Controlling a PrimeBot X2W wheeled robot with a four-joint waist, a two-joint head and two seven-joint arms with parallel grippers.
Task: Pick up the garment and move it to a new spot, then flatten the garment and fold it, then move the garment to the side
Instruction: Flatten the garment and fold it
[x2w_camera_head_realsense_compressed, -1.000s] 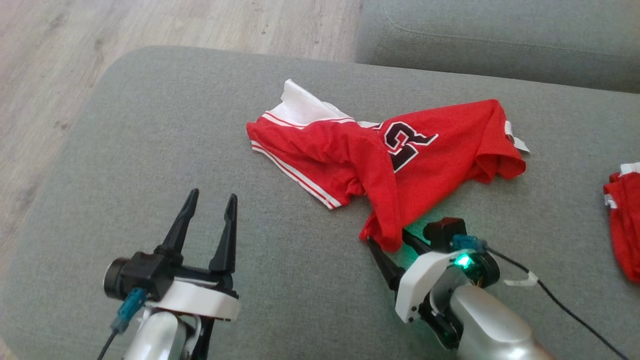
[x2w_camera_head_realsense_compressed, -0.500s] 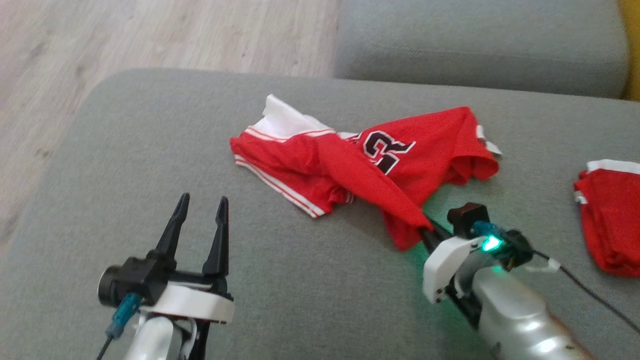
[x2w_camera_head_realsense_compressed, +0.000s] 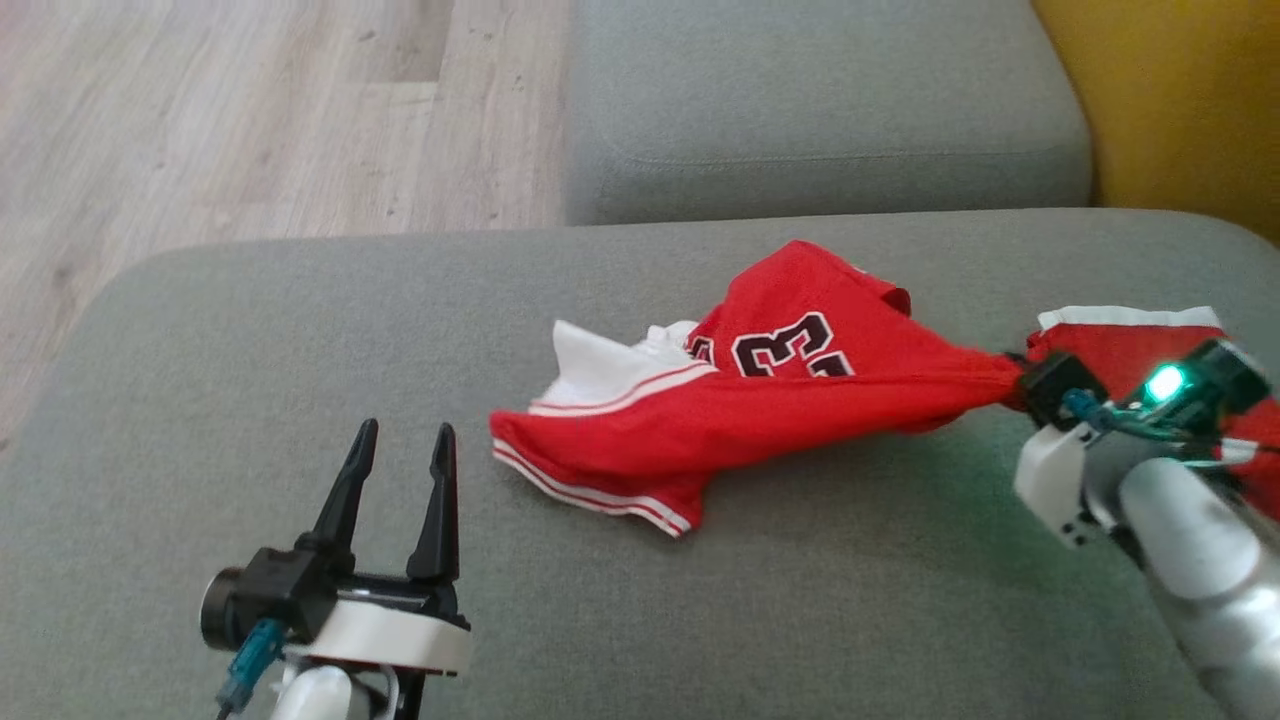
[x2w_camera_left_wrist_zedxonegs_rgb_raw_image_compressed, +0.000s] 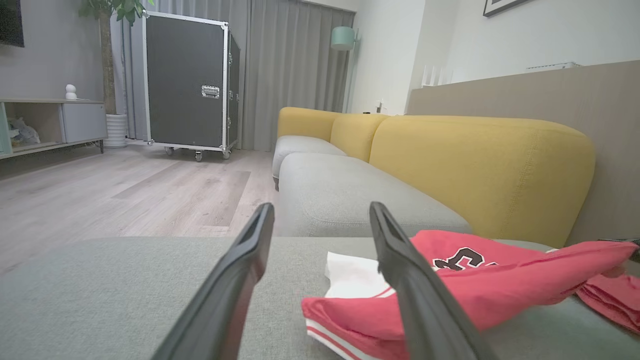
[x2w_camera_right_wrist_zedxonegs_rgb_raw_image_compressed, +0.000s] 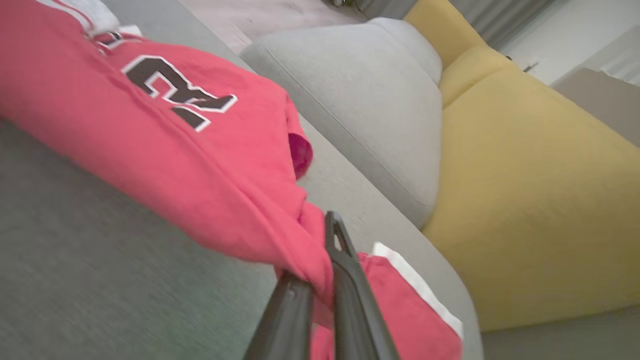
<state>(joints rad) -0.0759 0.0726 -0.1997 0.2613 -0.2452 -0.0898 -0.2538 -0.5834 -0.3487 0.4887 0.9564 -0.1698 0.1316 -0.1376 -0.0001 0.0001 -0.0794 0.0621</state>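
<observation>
While right fingers (x2w_camera_right_wrist_zedxonegs_rgb_raw_image_compressed: 348, 280) clamp bunched red garment (x2w_camera_head_realsense_compressed: 800, 400) | left fingers (x2w_camera_head_realsense_compressed: 438, 500) apart | woven cushion (x2w_camera_head_realsense_compressed: 300, 350)

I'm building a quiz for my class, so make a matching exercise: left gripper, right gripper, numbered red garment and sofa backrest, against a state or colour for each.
1. left gripper
2. right gripper
3. numbered red garment
4. sofa backrest

A. yellow
B. fingers shut on cloth
C. stretched across the grey cushion
D. fingers apart, holding nothing

Pairs: 1-D, 2-B, 3-C, 4-A
</observation>
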